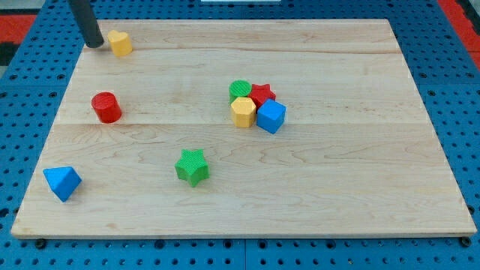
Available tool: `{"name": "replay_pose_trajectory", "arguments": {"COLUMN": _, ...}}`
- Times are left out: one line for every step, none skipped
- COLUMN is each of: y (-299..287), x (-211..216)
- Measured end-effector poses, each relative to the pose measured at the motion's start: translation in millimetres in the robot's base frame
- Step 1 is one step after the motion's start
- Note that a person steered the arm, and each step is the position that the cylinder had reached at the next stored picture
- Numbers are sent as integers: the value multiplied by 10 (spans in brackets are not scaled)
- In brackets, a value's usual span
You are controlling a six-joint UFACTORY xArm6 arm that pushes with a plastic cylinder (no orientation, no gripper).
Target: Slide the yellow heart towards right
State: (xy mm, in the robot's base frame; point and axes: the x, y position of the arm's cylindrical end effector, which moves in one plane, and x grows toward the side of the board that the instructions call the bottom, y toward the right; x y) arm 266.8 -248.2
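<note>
My tip (96, 43) sat just at nine o'clock of the yellow heart (120, 43), near touching. The rod ended bare, with no claw to judge.

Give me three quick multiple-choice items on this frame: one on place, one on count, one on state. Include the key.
1. Where is my tip relative to the yellow heart?
A. Just to the view's left of it
B. Far to its right
C. Below it, by the green star

2. How many blocks sit in the tight cluster near the middle of the board?
A. Two
B. Four
C. Six

3. What is the state of the red cylinder?
A. Stacked on another block
B. Standing alone, touching nothing
C. Pressed against the blue block

Key: 1 A, the rod ends right beside the heart's left side. 2 B, green, red, yellow and blue blocks are huddled together. 3 B, bare board surrounds it.
</note>
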Motion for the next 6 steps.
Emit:
{"name": "replay_pose_trajectory", "arguments": {"y": 307, "x": 0}}
{"name": "replay_pose_trajectory", "arguments": {"y": 373, "x": -73}}
{"name": "replay_pose_trajectory", "arguments": {"y": 276, "x": -461}}
{"name": "replay_pose_trajectory", "arguments": {"y": 573, "x": -80}}
{"name": "replay_pose_trajectory", "arguments": {"y": 900, "x": 174}}
{"name": "replay_pose_trajectory", "arguments": {"y": 660, "x": -288}}
